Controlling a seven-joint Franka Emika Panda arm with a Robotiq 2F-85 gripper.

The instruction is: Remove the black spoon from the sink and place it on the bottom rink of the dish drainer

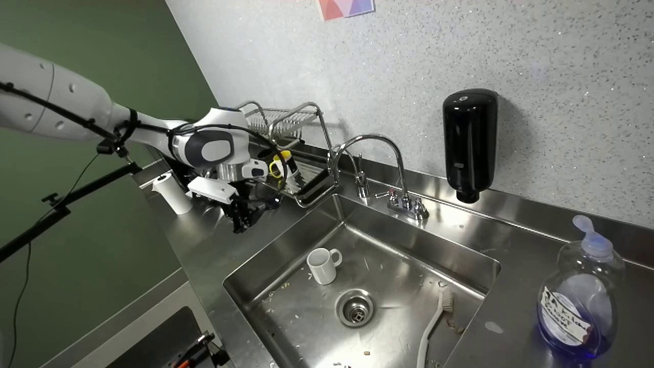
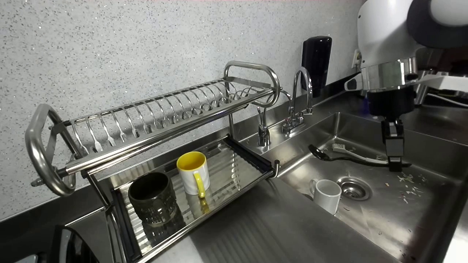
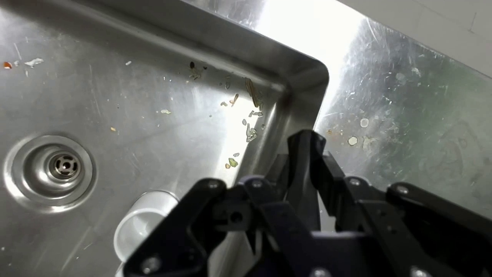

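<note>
A small black spoon (image 2: 343, 158) is held in the air by the robot's gripper (image 2: 395, 164), caught toward the tip of its handle, with the rounded end reaching toward the wall. The gripper's two fingers (image 3: 333, 181) are clamped on the handle, with just its thickness between them; a short bit of handle sticks out past them.

The wrist view looks down past the fingers to the rim of the steel sink (image 1: 419, 248) and shows the handle as a dark strip, while the spoon's rounded end shows in both exterior views. Both of these also show a brush (image 1: 433, 322) lying in the sink. A white mug (image 1: 323, 267) stands near the round drain (image 3: 42, 169) in all three views.

In an exterior view the wire dish drainer (image 2: 164, 132) is seen close up, with a dark mug (image 2: 151, 199) and a yellow-lined mug (image 2: 192, 179) upright on its lower tray (image 2: 226, 168). A bottle of blue soap (image 1: 577, 306) and a paper roll (image 1: 173, 194) stand on the counter (image 1: 516, 286) in an exterior view.
</note>
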